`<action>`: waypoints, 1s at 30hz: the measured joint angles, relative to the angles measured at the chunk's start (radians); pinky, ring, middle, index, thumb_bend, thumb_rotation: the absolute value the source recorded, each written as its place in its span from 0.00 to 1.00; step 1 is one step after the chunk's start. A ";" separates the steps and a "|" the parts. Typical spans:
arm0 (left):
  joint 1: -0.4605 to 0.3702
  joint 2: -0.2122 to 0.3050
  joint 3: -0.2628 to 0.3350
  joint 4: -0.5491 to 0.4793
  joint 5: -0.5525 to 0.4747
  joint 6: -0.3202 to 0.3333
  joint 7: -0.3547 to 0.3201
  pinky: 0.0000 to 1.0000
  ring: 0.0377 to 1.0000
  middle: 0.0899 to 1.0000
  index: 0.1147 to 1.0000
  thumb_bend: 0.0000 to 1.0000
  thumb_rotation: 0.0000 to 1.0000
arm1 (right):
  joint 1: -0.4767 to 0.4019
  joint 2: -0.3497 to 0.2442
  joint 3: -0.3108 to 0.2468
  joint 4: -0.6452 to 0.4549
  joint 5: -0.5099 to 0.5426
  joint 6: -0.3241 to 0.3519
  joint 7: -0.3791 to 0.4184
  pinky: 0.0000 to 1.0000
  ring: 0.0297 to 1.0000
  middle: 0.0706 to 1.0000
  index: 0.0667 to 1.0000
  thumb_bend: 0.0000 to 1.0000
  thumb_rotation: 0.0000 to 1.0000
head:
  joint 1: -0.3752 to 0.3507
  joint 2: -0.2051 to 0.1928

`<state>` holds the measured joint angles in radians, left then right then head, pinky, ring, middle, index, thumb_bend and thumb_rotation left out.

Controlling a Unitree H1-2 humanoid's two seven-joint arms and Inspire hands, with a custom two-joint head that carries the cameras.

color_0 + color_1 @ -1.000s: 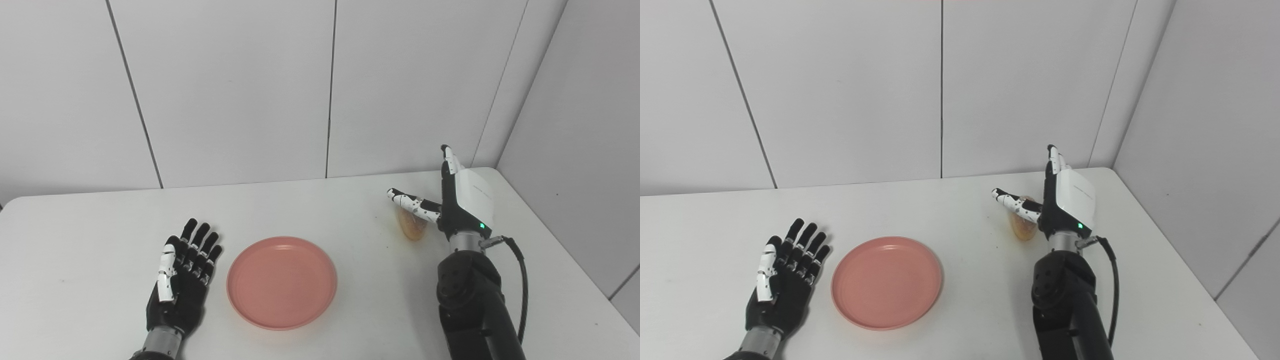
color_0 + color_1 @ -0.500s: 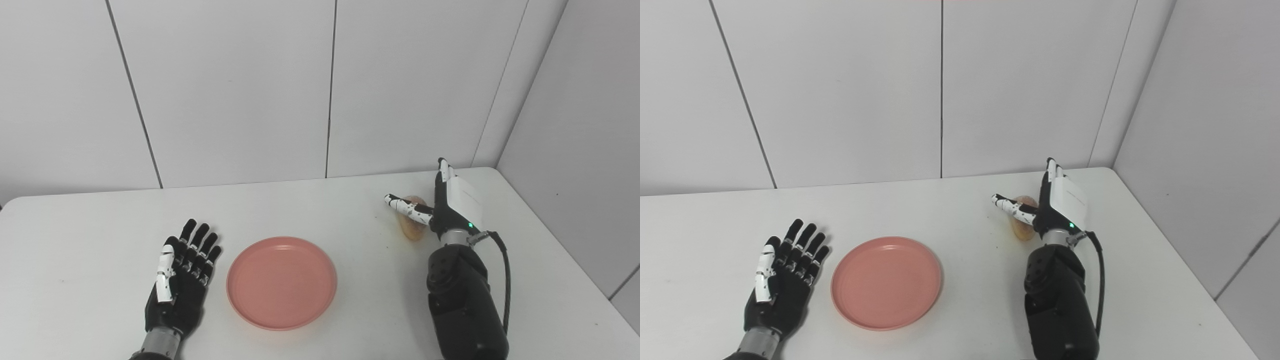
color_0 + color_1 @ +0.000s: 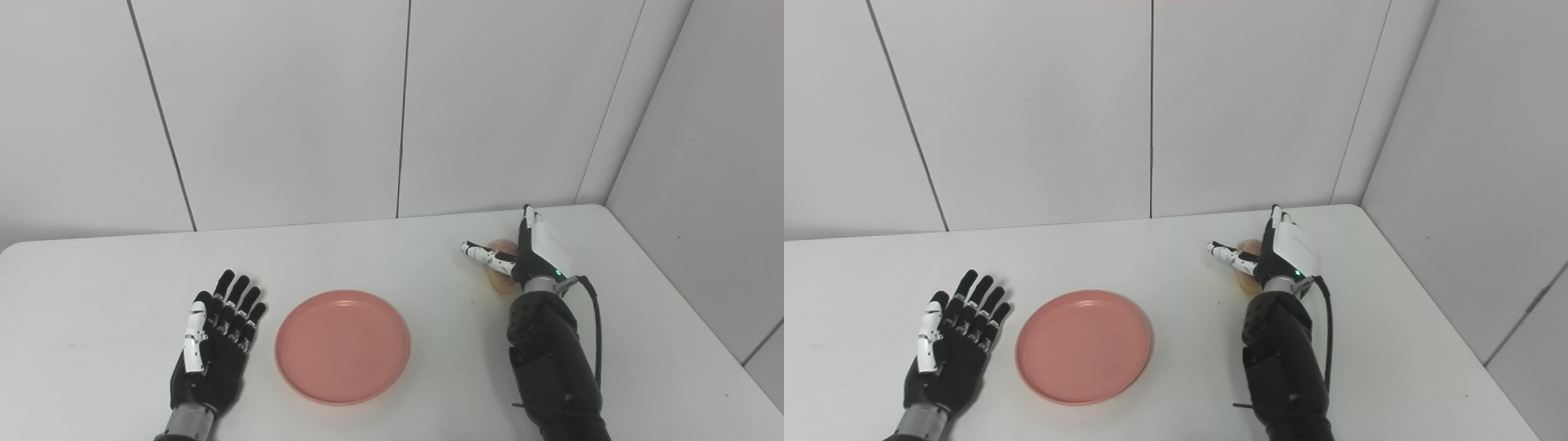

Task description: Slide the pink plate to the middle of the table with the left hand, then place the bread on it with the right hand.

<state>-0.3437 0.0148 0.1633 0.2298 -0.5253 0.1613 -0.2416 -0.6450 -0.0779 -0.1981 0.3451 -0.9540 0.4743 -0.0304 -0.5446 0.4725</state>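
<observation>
One pink plate (image 3: 342, 346) sits centre-frame on the desk (image 3: 92, 275); one bread (image 3: 501, 282) at right, under the right hand (image 3: 534, 254), fingers spread; left hand (image 3: 214, 352) flat, fingers apart

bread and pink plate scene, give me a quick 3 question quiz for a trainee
1. True or false: the bread already lies on the pink plate.
2. Which hand is at the bread? A) left hand B) right hand C) neither
3. Fill in: the left hand lies flat on the table with fingers apart, just to the ____ of the plate as pictured.

Key
1. False. The bread is on the table, well off to the plate's right.
2. B. The right hand is at the bread, thumb stretched across it, not yet closed.
3. left
</observation>
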 measured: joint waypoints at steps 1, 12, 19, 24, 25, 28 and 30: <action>0.000 0.000 0.000 0.000 0.000 0.000 0.000 1.00 0.98 0.98 0.98 0.29 1.00 | -0.003 0.000 -0.001 0.006 -0.001 0.000 0.000 1.00 1.00 1.00 1.00 0.90 0.66 | 0.000 0.000; 0.003 0.001 0.001 -0.007 0.000 0.006 0.001 1.00 0.97 0.97 0.96 0.29 1.00 | -0.032 0.004 -0.019 0.068 -0.010 0.000 0.000 0.93 0.94 0.92 0.94 0.91 0.62 | 0.002 0.011; 0.004 0.002 0.002 -0.011 0.000 0.012 0.004 1.00 0.97 0.97 0.97 0.29 1.00 | -0.039 0.004 -0.033 0.094 -0.008 0.000 -0.002 0.90 0.89 0.86 0.89 0.91 0.60 | 0.002 0.012; 0.004 0.002 0.002 -0.013 0.000 0.014 0.004 1.00 0.97 0.97 0.97 0.29 1.00 | -0.041 0.003 -0.030 0.102 -0.008 0.000 -0.004 0.83 0.82 0.81 0.84 0.94 0.59 | 0.003 0.018; 0.004 0.003 0.002 -0.013 0.000 0.015 0.004 1.00 0.98 0.97 0.97 0.30 1.00 | -0.041 0.003 -0.029 0.104 -0.008 0.000 -0.003 0.81 0.81 0.81 0.84 0.94 0.58 | 0.003 0.018; 0.004 0.003 0.001 -0.013 0.000 0.015 0.004 1.00 0.98 0.98 0.97 0.30 1.00 | -0.042 0.002 -0.025 0.113 -0.009 0.000 -0.005 0.80 0.82 0.83 0.84 0.96 0.56 | 0.005 0.021; 0.004 0.004 0.001 -0.013 0.000 0.015 0.004 1.00 0.98 0.98 0.97 0.30 1.00 | -0.050 -0.001 -0.025 0.141 -0.010 0.000 -0.016 0.80 0.83 0.85 0.86 0.97 0.55 | 0.005 0.021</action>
<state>-0.3397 0.0189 0.1648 0.2165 -0.5253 0.1766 -0.2377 -0.6949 -0.0786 -0.2231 0.4864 -0.9644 0.4743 -0.0468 -0.5400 0.4939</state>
